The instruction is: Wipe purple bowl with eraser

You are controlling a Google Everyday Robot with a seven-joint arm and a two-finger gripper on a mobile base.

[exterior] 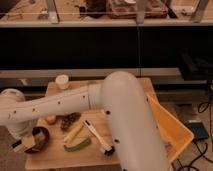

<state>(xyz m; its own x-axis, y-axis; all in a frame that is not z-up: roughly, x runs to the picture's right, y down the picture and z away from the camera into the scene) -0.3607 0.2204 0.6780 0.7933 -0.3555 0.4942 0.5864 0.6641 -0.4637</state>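
**Gripper is at the purple bowl**

Your gripper [25, 143] is low at the front left corner of the wooden table [75, 91]. Its jaws are shut. The gripper is over the left edge of the purple bowl [44, 136]. Near the bowl, on its right, you see a green cucumber [77, 146] and a white-handled brush [96, 134]. A white cup [62, 81] stands at the back of the table.

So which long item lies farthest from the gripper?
The white-handled, dark-bristled brush, rightmost; green cucumber and yellow oblong lie nearer the gripper at the dark purple bowl.
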